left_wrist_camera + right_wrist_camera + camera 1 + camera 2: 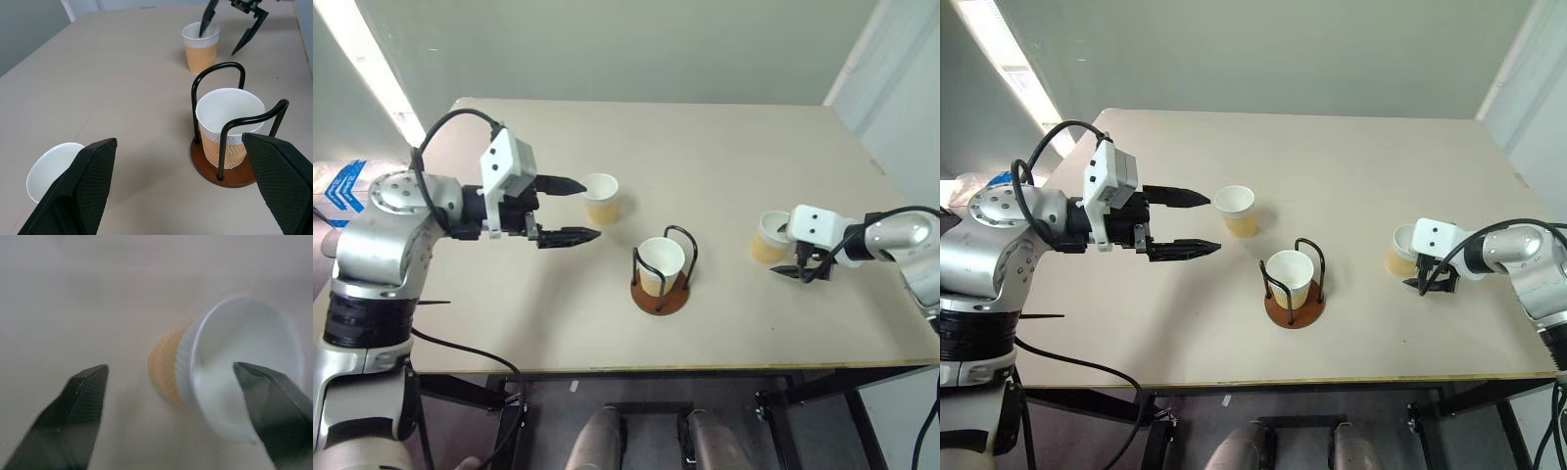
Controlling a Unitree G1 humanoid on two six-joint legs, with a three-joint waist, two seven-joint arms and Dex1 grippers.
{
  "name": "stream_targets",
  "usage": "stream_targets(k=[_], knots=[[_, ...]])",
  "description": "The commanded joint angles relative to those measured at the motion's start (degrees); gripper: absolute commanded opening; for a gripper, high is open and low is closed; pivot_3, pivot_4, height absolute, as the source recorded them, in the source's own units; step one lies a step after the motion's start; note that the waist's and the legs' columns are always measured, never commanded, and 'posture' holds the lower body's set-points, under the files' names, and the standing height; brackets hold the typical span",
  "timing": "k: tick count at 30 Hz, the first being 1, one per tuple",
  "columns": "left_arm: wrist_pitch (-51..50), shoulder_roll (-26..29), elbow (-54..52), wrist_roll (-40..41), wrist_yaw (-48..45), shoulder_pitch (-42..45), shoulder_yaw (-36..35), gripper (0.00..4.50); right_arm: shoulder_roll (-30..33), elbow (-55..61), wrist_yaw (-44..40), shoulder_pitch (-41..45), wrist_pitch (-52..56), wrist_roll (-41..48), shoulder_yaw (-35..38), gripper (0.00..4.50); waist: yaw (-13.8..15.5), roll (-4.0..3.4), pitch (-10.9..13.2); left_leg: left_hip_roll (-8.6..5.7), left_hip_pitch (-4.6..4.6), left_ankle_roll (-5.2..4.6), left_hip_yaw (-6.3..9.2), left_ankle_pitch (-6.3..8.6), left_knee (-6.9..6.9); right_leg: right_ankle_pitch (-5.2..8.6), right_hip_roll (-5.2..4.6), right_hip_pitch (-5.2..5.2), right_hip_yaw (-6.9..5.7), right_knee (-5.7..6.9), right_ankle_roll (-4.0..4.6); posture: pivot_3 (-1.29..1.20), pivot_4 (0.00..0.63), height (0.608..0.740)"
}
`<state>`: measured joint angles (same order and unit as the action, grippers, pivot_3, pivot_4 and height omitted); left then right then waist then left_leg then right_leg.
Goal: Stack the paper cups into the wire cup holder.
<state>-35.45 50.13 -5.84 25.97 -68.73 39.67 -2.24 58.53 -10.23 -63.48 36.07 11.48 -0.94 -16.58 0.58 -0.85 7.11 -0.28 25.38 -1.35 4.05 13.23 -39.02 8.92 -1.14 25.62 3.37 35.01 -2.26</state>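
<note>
One tan-yellow tapered paper cup with a white rim [661, 264] already stands in the wire cup holder with the reddish-brown disc base [660, 296], near the middle of the beige tabletop [724, 157]. A second cup [601, 199] stands just behind it toward the left edge, in front of the left hand [576, 210], whose fingers are spread wide and empty. A third cup [771, 238] stands near the right edge; the right hand [790, 257] straddles its rim, one finger inside, not yet clamped. The cups look light, thin-walled and easily crushed, so a gentle pinch just below the stiffer rim likely suits best.

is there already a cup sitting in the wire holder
Yes, one paper cup stands upright on the wire holder's brown base, between its two black loops.
</note>
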Motion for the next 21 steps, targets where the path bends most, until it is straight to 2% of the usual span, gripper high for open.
stream_targets(k=[1,8,9,15,21], knots=[[0.31,1.0,-2.67,1.15,0.45,-0.18,-1.83,4.5,-0.19,-1.6,-1.34,2.2,-2.78,-1.89,1.11,2.83,0.01,-0.01,0.01,0.0,0.0,0.0,0.0,-0.01,0.0,0.0,0.0,0.0,0.0,0.01,0.0,0.0,0.15,0.74],[0.89,0.97,-2.36,1.31,0.35,0.21,-1.53,4.5,-1.23,-2.42,-3.78,2.71,-3.64,-2.42,2.19,0.27,-0.05,-0.01,0.01,0.0,-0.01,0.02,0.0,-0.01,0.01,0.0,0.0,-0.01,0.0,0.0,0.06,0.0,0.15,0.74],[0.97,0.97,-2.29,1.31,0.27,0.26,-1.49,4.5,-1.27,-2.23,-4.2,2.76,-3.41,-2.24,2.44,0.03,-0.05,-0.01,0.01,0.0,0.0,0.02,0.0,-0.01,0.01,0.0,0.0,-0.01,0.0,-0.01,0.06,0.0,0.15,0.74],[0.52,2.74,1.24,5.7,-5.44,-0.67,-4.33,4.5,2.72,8.64,-13.17,5.33,5.33,6.27,7.86,0.03,-0.12,-0.13,0.08,-0.01,0.01,0.07,-0.02,-0.02,0.1,0.04,0.0,0.06,0.01,0.0,0.14,0.0,0.15,0.74],[0.91,2.79,6.35,8.5,-8.53,-0.23,-6.27,4.5,3.13,25.29,-18.9,16.62,19.55,16.96,9.39,0.03,-0.36,-0.09,0.05,0.04,-0.04,0.37,-0.02,-0.2,0.57,0.23,0.06,0.24,0.01,0.06,0.44,0.0,0.15,0.74]])
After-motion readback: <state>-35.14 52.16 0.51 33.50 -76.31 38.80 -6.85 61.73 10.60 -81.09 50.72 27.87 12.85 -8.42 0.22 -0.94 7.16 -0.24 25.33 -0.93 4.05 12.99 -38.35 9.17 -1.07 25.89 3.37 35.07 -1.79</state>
